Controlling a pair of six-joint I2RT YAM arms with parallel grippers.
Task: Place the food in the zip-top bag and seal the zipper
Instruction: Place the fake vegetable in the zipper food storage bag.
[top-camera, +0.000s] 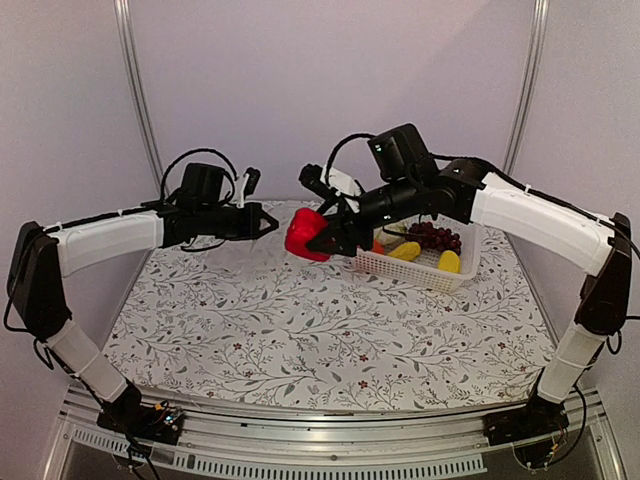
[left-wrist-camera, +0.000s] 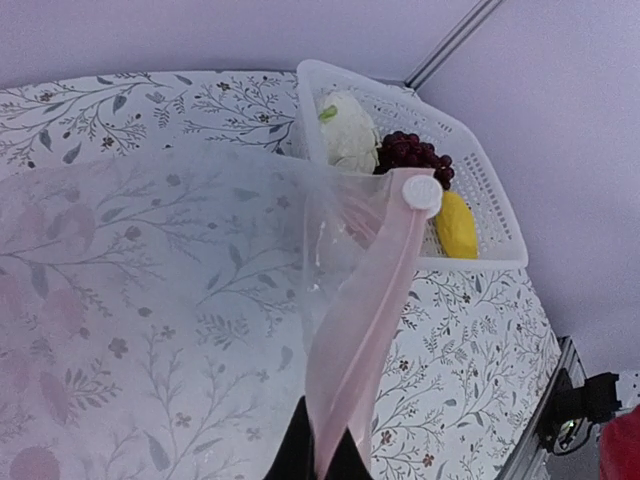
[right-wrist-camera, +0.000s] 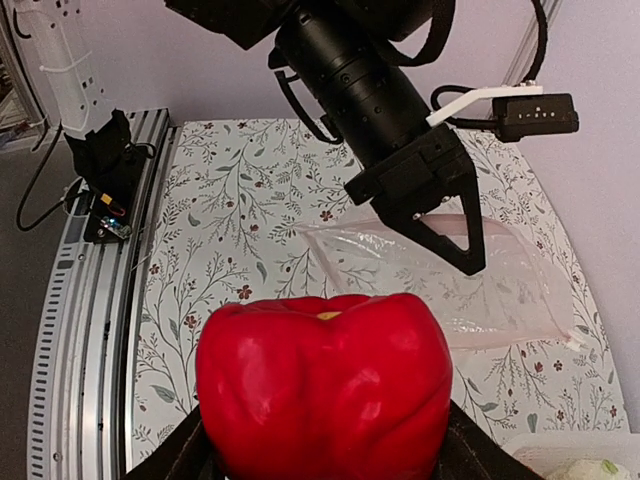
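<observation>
Above the worktop (top-camera: 300, 340), the right end effector (top-camera: 322, 238) grips a red pepper (right-wrist-camera: 322, 385) and holds it in the air near the left end effector (left-wrist-camera: 320, 462), which is pinched tight on the pink zipper (left-wrist-camera: 365, 320) of the zip-top bag (left-wrist-camera: 150, 300). This looks like the putting-in step. Next the pepper must go into the bag's mouth (I cannot tell if it is open). More food (top-camera: 435, 238) waits in the white basket (top-camera: 415, 272). The bag hardly shows from above.
</observation>
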